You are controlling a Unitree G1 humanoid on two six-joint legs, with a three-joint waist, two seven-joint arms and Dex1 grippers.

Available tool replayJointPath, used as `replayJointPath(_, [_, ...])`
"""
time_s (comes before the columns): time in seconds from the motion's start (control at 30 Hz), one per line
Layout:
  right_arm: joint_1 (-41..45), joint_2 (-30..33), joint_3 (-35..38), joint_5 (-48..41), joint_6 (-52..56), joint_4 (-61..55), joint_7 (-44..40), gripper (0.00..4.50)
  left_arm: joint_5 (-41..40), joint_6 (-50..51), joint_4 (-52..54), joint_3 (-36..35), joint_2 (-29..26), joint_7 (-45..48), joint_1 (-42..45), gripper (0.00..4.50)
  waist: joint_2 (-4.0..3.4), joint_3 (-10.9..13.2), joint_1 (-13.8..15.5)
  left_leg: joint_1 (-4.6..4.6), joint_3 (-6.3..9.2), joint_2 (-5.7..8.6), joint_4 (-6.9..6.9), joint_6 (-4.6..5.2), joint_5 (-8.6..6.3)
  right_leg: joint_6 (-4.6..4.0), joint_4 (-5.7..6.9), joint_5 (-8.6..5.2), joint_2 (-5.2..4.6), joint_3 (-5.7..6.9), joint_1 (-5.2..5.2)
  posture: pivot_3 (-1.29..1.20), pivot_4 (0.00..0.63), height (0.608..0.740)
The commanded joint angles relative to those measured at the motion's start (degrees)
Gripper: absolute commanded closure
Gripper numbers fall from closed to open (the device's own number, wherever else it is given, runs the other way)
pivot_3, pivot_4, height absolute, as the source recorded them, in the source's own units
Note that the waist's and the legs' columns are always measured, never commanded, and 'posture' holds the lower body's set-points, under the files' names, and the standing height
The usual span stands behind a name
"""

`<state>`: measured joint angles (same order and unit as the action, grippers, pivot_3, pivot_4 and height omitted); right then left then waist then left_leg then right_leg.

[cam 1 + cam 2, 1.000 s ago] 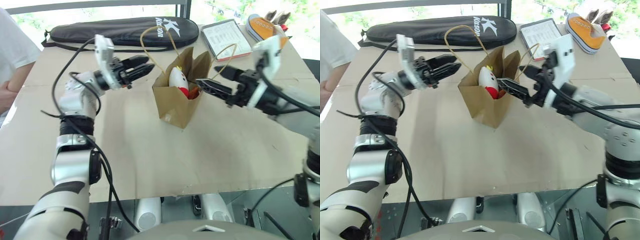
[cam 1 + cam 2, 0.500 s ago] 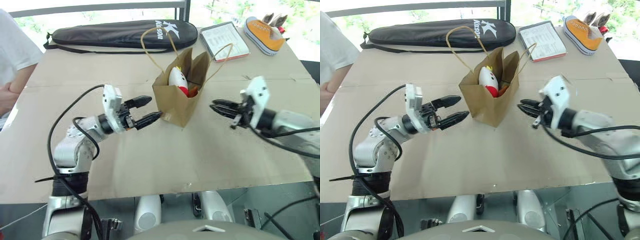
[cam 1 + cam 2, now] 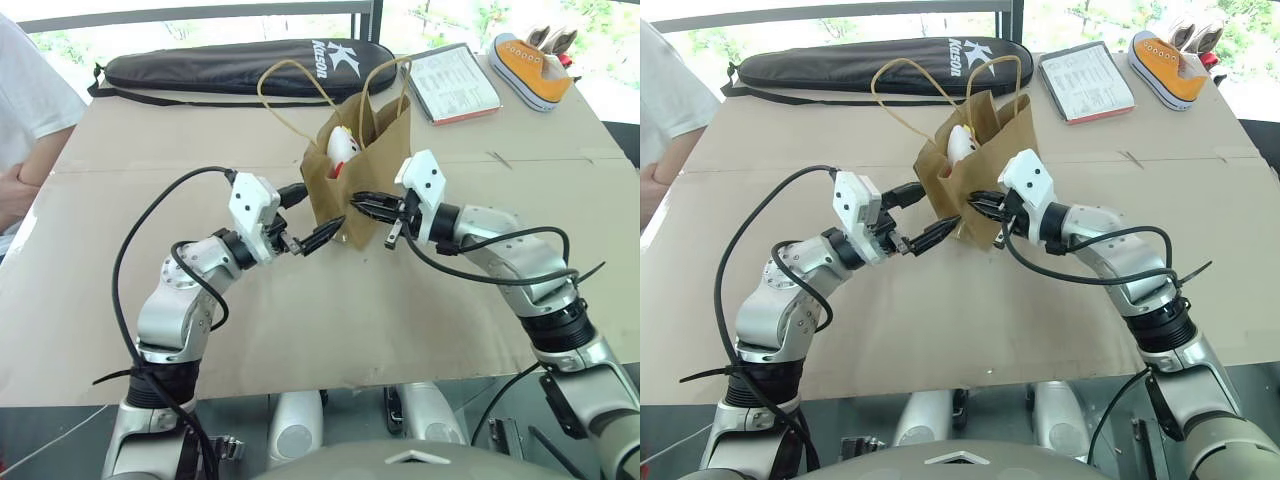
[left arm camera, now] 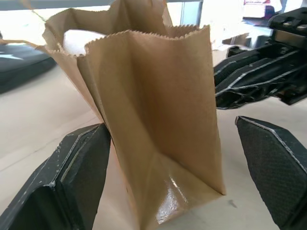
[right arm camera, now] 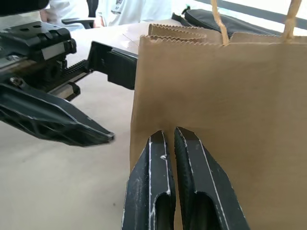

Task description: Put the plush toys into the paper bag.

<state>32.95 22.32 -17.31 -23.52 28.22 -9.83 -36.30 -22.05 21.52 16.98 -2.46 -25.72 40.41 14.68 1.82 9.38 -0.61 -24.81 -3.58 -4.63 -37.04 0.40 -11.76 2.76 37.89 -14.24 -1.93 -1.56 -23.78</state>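
Note:
The brown paper bag (image 3: 368,150) stands upright mid-table, its two loop handles up. A white plush toy (image 3: 342,150) pokes out of its top. My left gripper (image 3: 312,214) is open and level, and its fingers (image 4: 81,177) straddle the bag's lower part (image 4: 158,120); one touches a side fold and the other stands apart. My right gripper (image 3: 366,204) is shut, with its tips (image 5: 170,139) at the bag's side wall (image 5: 230,96), facing the left gripper. No paper is visibly pinched between them.
A long black racket case (image 3: 240,62) lies behind the bag. A booklet (image 3: 452,82) and an orange sneaker (image 3: 530,70) sit at the back right. A person's arm (image 3: 20,185) rests at the table's left edge. Bare cardboard stretches in front of the bag.
Both arms dropped and closed in on the bag from either side. The right gripper shut. The left gripper now straddles the bag, which has turned and shifted slightly.

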Motion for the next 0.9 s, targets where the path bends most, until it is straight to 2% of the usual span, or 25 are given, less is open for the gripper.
replayJointPath(0.03, [1.72, -3.16, 0.85, 0.77, -1.85, 1.46, -0.14, 4.47, 1.06, -2.13, 1.69, 0.64, 1.09, -1.94, 1.68, 0.0, 0.0, 0.0, 0.0, 0.01, 0.0, 0.0, -0.02, 0.0, 0.0, 0.02, 0.03, 0.01, 0.0, 0.0, 0.0, 0.0, 0.15, 0.74])
replayJointPath(0.2, [1.2, -4.97, 1.3, 2.69, -2.31, 2.56, -1.24, 4.47, 5.2, -4.73, 0.34, 3.02, 3.23, -5.29, 1.14, 0.0, 0.0, 0.0, 0.03, 0.0, 0.0, 0.0, -0.02, 0.0, 0.0, 0.02, 0.03, 0.02, 0.0, 0.0, 0.0, 0.0, 0.15, 0.74])
replayJointPath(0.37, [0.12, -4.45, 3.49, 2.03, 0.19, -0.95, -0.71, 4.47, 6.79, -7.77, -2.71, 3.37, 2.65, -4.32, 1.49, 0.0, 0.0, 0.0, -0.02, 0.01, 0.0, 0.0, -0.01, 0.0, 0.0, 0.02, 0.04, 0.02, 0.0, 0.0, 0.0, 0.0, 0.15, 0.74])
replayJointPath(0.4, [-0.25, -4.18, 4.28, 1.28, 1.09, -2.12, -0.77, 4.5, 7.09, -8.64, -3.76, 3.5, 2.32, -3.75, 1.77, 0.51, 0.0, 0.0, -0.02, 0.01, 0.0, 0.0, -0.01, 0.0, 0.0, 0.02, 0.04, 0.02, 0.0, 0.01, 0.0, 0.0, 0.15, 0.74])
replayJointPath(0.5, [-1.56, -3.41, 5.81, -0.04, 3.2, -5.08, -1.1, 4.5, 7.36, -10.35, -6.77, 3.61, 2.48, -2.93, 2.97, 1.53, 0.0, 0.0, 0.07, 0.01, 0.0, 0.0, 0.0, 0.0, 0.0, 0.02, 0.04, 0.02, 0.0, 0.01, 0.0, 0.0, 0.15, 0.74])
replayJointPath(0.7, [-3.24, -2.19, 9.91, -3.38, 7.02, -10.85, -0.26, 4.5, 8.0, -13.56, -12.49, 4.37, 3.14, -1.22, 5.93, 4.48, 0.0, 0.0, 0.04, 0.0, -0.01, 0.01, -0.02, 0.0, 0.0, 0.02, 0.03, 0.02, -0.02, 0.01, 0.0, 0.0, 0.15, 0.74])
replayJointPath(0.83, [-4.57, -1.08, 11.99, -3.86, 8.27, -13.37, 0.92, 4.5, 6.77, -15.88, -14.98, 3.97, 3.15, 1.34, 7.31, 4.48, 0.0, 0.0, 0.02, -0.01, 0.0, 0.01, -0.02, 0.0, 0.0, 0.02, 0.03, 0.02, -0.01, 0.02, 0.0, 0.0, 0.15, 0.74])
replayJointPath(0.9, [-5.91, 0.54, 12.37, -3.97, 8.49, -15.02, 0.2, 4.5, 5.41, -18.4, -16.3, 3.18, 1.19, 5.88, 7.69, 4.48, 0.0, 0.0, 0.01, -0.01, 0.0, 0.01, -0.01, 0.0, 0.0, 0.02, 0.02, 0.02, -0.01, 0.02, 0.0, 0.0, 0.15, 0.74])
